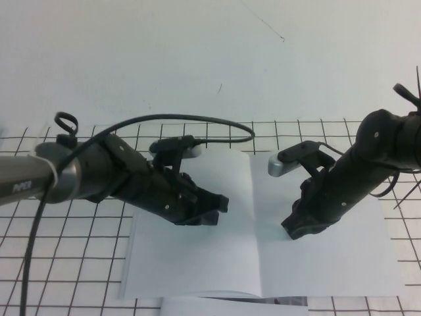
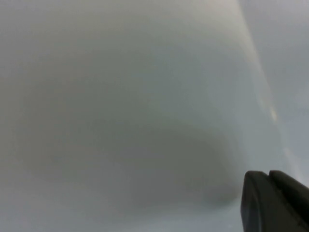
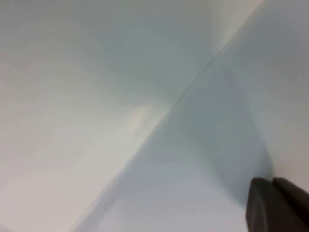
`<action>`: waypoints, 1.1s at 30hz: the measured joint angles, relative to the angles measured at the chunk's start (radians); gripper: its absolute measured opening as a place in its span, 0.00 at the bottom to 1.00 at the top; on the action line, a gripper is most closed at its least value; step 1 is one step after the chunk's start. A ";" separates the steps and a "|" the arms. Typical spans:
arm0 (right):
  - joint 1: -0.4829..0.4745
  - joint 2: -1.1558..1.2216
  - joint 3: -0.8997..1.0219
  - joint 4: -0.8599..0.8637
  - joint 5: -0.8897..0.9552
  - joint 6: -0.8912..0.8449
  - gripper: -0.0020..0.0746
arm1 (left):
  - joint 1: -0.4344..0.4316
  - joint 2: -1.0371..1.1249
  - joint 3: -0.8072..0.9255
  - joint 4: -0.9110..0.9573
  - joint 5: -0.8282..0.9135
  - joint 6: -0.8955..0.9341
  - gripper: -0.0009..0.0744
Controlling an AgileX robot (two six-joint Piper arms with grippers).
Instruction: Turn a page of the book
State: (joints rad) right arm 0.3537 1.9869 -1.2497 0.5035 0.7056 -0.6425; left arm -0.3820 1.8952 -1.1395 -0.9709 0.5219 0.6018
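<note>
The book (image 1: 197, 257) lies open on the grid-marked table, both facing pages blank white, with its spine fold (image 1: 255, 224) down the middle. No face with colour photos shows. My left gripper (image 1: 220, 207) is shut, its tips low over the left page near the fold. In the left wrist view it (image 2: 269, 175) hangs just above the white paper (image 2: 120, 96). My right gripper (image 1: 294, 230) is shut, tips down on the right page close to the fold. In the right wrist view it (image 3: 272, 181) sits by a straight paper crease (image 3: 193, 82).
A second booklet's white edge (image 1: 217, 306) pokes out under the book's near side, with a dark strip (image 1: 283, 301) beside it. The grid mat (image 1: 66, 263) extends to the left and the bare white table (image 1: 197, 59) lies beyond.
</note>
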 joint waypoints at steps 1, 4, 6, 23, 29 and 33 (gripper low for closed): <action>0.000 0.009 0.000 -0.004 0.000 0.006 0.03 | -0.004 0.016 0.000 0.002 -0.001 0.002 0.01; 0.000 0.034 0.000 -0.013 -0.002 0.014 0.03 | -0.010 0.063 0.000 0.008 -0.014 0.002 0.01; 0.000 0.043 0.000 -0.013 -0.005 0.016 0.03 | -0.010 0.081 0.000 0.013 -0.030 0.002 0.01; -0.002 -0.241 0.002 -0.107 0.010 0.019 0.03 | -0.013 -0.163 -0.003 0.154 -0.043 -0.005 0.01; -0.002 -0.490 0.002 -0.269 0.087 0.073 0.03 | -0.013 -0.409 -0.001 0.358 -0.049 -0.101 0.01; -0.002 -0.643 0.002 -0.388 0.121 0.146 0.03 | -0.013 -0.568 -0.001 0.633 -0.027 -0.325 0.01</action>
State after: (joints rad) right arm 0.3518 1.3440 -1.2480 0.1157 0.8267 -0.4964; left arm -0.3946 1.3273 -1.1407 -0.3377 0.4947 0.2772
